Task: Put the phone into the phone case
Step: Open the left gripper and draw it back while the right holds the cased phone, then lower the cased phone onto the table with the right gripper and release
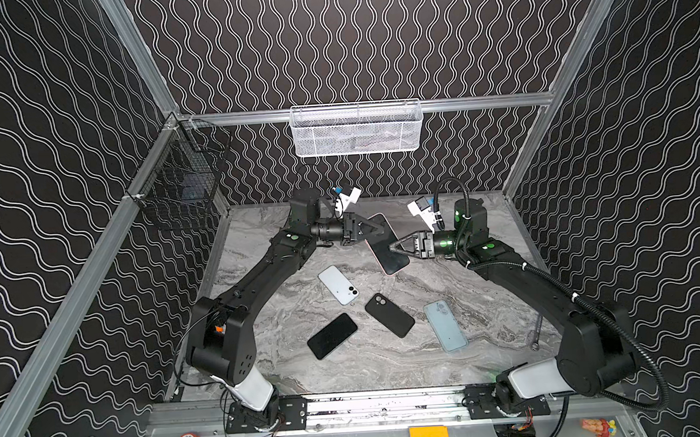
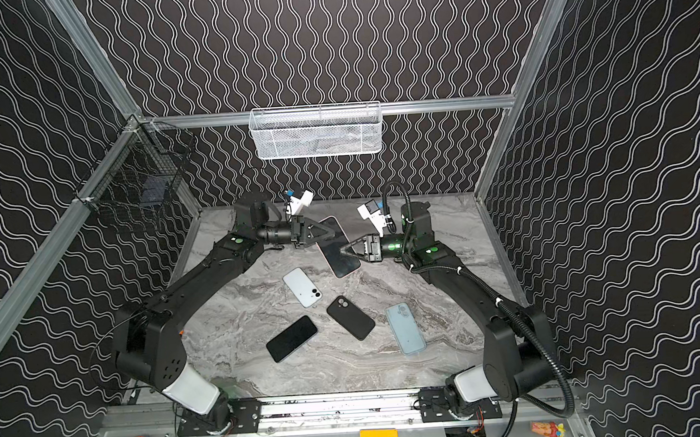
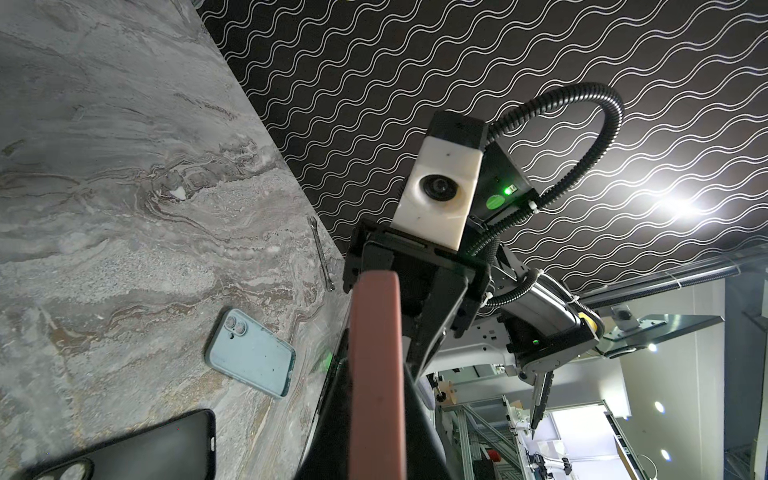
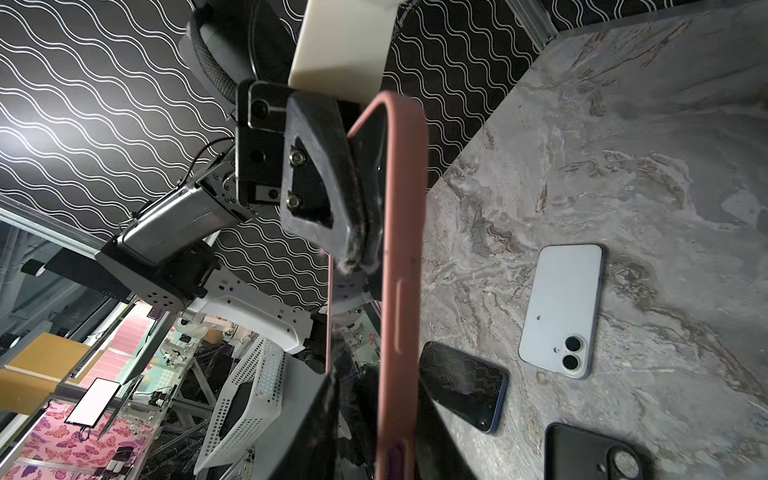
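A phone in a pink phone case [image 1: 392, 258] [image 2: 342, 261] hangs tilted above the back of the table, dark screen up, between both arms. My left gripper [image 1: 378, 230] [image 3: 376, 415] is shut on its far end; the pink edge [image 3: 376, 374] runs between the fingers. My right gripper [image 1: 391, 247] [image 4: 399, 436] is closing on its near side edge [image 4: 401, 249], dark fingers either side of it. On the table lie a pale phone [image 1: 338, 284] back up, a black phone [image 1: 332, 336] screen up, a black case [image 1: 389, 315] and a light blue case [image 1: 445, 325].
A wrench [image 1: 536, 333] lies near the table's right edge. A white mesh basket [image 1: 355, 129] hangs on the back rail and a black wire basket [image 1: 179, 184] on the left rail. Patterned walls close in three sides.
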Robot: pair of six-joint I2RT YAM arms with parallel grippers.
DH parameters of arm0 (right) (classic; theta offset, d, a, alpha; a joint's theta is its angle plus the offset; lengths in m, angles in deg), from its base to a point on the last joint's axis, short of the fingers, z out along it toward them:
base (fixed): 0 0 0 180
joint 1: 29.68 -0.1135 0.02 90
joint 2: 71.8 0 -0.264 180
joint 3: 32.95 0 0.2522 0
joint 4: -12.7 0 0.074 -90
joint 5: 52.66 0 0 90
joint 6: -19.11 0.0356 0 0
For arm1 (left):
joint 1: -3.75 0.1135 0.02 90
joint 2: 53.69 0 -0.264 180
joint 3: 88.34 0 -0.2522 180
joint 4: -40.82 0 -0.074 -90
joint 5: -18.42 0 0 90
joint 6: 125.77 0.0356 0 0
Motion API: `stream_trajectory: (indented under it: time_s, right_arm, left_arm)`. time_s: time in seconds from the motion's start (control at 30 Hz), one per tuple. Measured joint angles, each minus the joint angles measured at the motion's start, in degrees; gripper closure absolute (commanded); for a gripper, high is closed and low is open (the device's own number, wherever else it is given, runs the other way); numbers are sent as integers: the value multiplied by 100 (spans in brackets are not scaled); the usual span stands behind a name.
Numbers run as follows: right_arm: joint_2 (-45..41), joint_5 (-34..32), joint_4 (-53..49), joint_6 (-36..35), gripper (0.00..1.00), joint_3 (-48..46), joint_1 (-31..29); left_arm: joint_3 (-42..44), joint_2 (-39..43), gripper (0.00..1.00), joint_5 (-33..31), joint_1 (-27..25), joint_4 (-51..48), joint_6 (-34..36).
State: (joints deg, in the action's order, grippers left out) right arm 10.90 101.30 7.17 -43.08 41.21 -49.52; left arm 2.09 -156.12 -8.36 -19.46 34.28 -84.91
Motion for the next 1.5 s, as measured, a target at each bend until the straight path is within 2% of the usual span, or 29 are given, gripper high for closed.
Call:
stream_trajectory:
  time_s: [0.17, 0.23, 0.37, 0.4, 0.53, 0.63, 0.9, 1.17, 1.33, 1.5]
  right_arm:
    - [-118, 164, 234, 293, 97, -90, -17]
    - [-170, 70, 334, 315, 98, -133, -39]
    - [-313, -337, 387, 577, 100, -280, -26]
    - [-369, -446, 376, 619, 100, -295, -26]
    - [-535, -909, 9, 595, 99, -219, -20]
    - [-507, -1399, -695, 275, 98, -9, 39]
    - [-2, -2170, -1803, -361, 98, -74, 782]
    - [1370, -2942, -2605, -1231, 97, 302, 935]
    - [1993, -3202, -2806, -1502, 97, 549, 1014]
    - [2317, -3200, -2741, -1521, 96, 557, 1051]
  left_arm:
    - [144, 227, 70, -59, 0, 17, 151]
    - [219, 348, 60, -332, 0, 9, 122]
    - [382, 605, 24, -837, 28, -85, 83]
    - [415, 688, 17, -968, 37, -122, 70]
    - [595, 1154, 7, -1519, 177, -330, 61]
    - [686, 1596, 2, -1915, 306, -625, 195]
    - [1040, 2968, 1, -3130, 376, -1556, 1222]
    - [2028, 4050, 2, -4485, 409, -1843, 2000]
    - [2293, 4201, 1, -4734, 413, -1843, 2522]
    - [2485, 4129, 2, -4835, 407, -1823, 2553]
